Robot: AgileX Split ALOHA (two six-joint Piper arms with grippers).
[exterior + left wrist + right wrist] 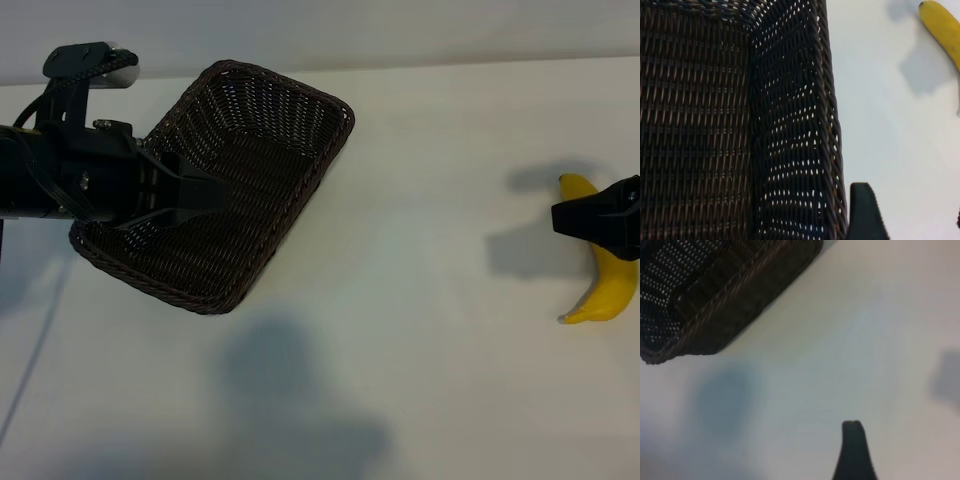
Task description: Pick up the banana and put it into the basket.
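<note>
We take this to be the start of the pick: the banana [603, 290] lies on the white table [430, 200], well apart from the wicker basket [290, 120] and off toward the side away from the left arm, and nothing holds it yet. The right gripper [565, 218] hangs over the banana's upper half, covering part of it in the exterior view; its wrist view shows one dark fingertip [854, 440] above bare table and nothing between the fingers, so we read them as spread wide and empty. The left gripper [215, 198] reaches over the basket's near end, above the weave, one finger [865, 210] just outside the basket's rim; its fingers stand wide too, and we cannot tell whether they touch the wicker.

Next, as we judge it, the right gripper must drop onto the banana, straddle its curved body crosswise, and close. Then comes a long carry across the table to the basket, with the left gripper perhaps steadying the basket.
</note>
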